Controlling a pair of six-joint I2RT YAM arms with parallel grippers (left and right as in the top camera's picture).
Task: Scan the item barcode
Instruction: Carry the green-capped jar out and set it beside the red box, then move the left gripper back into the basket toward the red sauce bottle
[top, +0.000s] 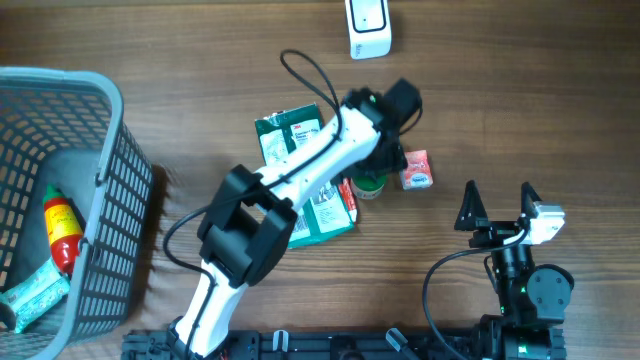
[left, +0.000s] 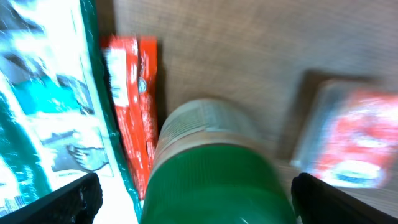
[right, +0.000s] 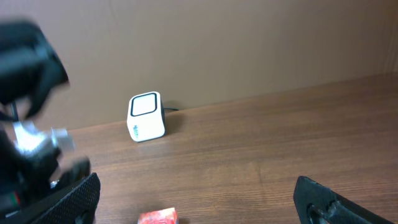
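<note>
Grey mesh basket (top: 108, 190): left end of bench (top: 520, 90).
Green pouch (top: 285, 135): bench centre, partly under the left arm.
Jar, ribbed green lid, pale printed label (left: 208, 155): upright on the bench between a red bar (left: 130, 106) and a pink packet (top: 416, 170). The label showed in the left wrist and overhead views.
Left claw (left: 196, 199): fingers wide apart, flanking the jar.
Right claw (top: 497, 205): apart, empty.
White scanner cube (right: 146, 116): its window showed in the right wrist and overhead views.
</note>
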